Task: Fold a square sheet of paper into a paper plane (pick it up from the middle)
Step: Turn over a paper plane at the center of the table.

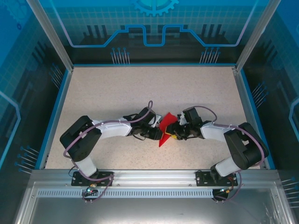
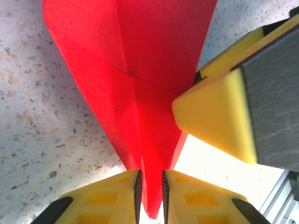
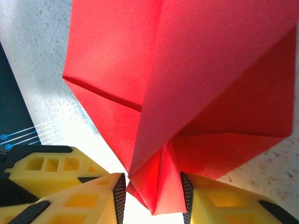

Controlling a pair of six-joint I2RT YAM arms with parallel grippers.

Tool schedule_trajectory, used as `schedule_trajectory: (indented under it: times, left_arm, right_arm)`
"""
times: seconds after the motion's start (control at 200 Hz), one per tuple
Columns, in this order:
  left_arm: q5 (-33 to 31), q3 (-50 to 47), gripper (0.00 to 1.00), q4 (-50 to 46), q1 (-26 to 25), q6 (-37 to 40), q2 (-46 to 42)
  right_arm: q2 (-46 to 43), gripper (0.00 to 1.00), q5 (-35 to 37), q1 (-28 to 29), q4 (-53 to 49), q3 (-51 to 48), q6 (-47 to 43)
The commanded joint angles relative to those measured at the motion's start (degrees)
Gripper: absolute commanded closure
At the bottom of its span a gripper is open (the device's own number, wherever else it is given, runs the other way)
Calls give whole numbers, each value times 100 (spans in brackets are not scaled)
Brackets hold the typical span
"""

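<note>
The paper plane (image 1: pixel 167 123) is over the middle of the desk (image 1: pixel 140 88), its tip toward the near edge. It sits between 2 pincers: the left pincer (image 2: pixel 150 196) on its left, the right pincer (image 3: pixel 153 196) on its right, each with paper between its fingers

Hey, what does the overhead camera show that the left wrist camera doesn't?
Overhead adds: the left arm and right arm whole from their bases, the blue-walled enclosure, and the full table, with the red paper between the left gripper and right gripper. Left wrist adds: the paper's creases up close, the left gripper's black pads pinching its narrow folded end, and a right-gripper finger at its edge. Shared: the red paper, yellow fingers, speckled tabletop.
</note>
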Motion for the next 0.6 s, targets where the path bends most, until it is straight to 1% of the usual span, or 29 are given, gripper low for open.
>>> schedule_trajectory:
  times: [0.0,0.115,0.33,0.595]
  left_arm:
    - [160,-32,76,-114,52,-12,-282]
    - [86,-24,71,-273,68,57,-356]
    - [15,-108,69,-375,112,115,-511]
    - [15,-259,68,-367,154,169,-618]
  right_arm:
    - [109,63,114,132,-188,198,-95]
    - [167,63,173,191,-231,268,-90]
    - [311,66,399,330,-510,482,-157]
    - [287,80,863,497,-1142,795,-332]
